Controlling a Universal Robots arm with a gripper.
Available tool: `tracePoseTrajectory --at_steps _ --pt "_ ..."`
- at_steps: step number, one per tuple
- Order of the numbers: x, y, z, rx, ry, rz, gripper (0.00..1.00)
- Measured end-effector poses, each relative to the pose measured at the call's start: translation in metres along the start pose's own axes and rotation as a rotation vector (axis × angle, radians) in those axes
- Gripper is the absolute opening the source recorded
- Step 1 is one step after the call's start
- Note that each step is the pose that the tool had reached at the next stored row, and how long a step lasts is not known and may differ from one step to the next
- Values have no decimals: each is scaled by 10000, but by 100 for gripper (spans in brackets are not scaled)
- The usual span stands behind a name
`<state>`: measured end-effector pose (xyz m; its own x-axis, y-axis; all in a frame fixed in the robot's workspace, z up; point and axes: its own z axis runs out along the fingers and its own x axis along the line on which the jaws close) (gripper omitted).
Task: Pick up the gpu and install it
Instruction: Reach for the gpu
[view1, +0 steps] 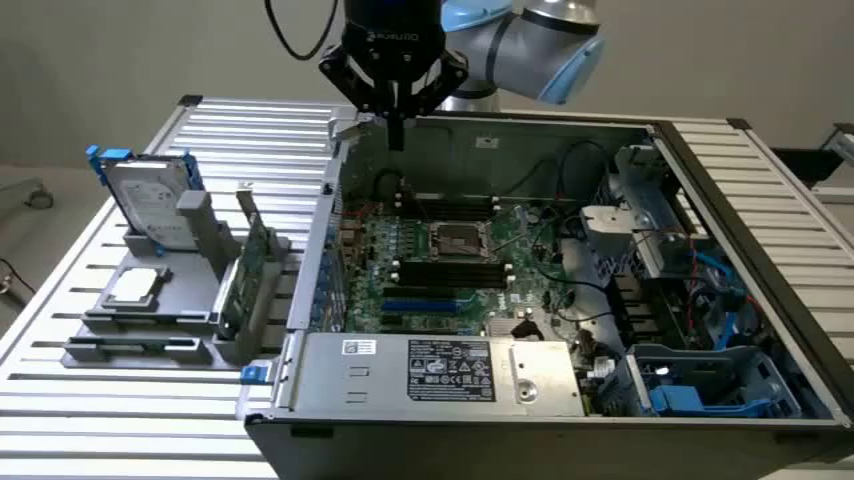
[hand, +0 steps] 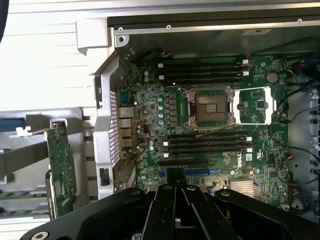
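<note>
the upright gpu (view1: 247, 275) looks light, stiff and fragile, best pinched along its top edge; the fingers (view1: 396, 130), pressed together and empty, hang over the case (view1: 534, 150).

Blue-framed hard drive (view1: 144, 200) stands near processor chip (view1: 134, 285).

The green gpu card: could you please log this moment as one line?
black gripper: shut, empty, over open dark computer case | flat green gpu card: upright in grey holder, untouched

Arm (view1: 534, 40) cut off at top edge, gpu (view1: 238, 285) base hidden in stand (view1: 134, 345)
</note>
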<state>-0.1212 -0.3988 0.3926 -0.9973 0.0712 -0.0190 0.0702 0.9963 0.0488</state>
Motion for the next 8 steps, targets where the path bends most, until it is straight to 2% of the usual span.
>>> tracePoseTrajectory --at_steps 7,8 --pt "0 0 0 0 1 0 11" --pt "13 -1 -1 3 17 3 11"
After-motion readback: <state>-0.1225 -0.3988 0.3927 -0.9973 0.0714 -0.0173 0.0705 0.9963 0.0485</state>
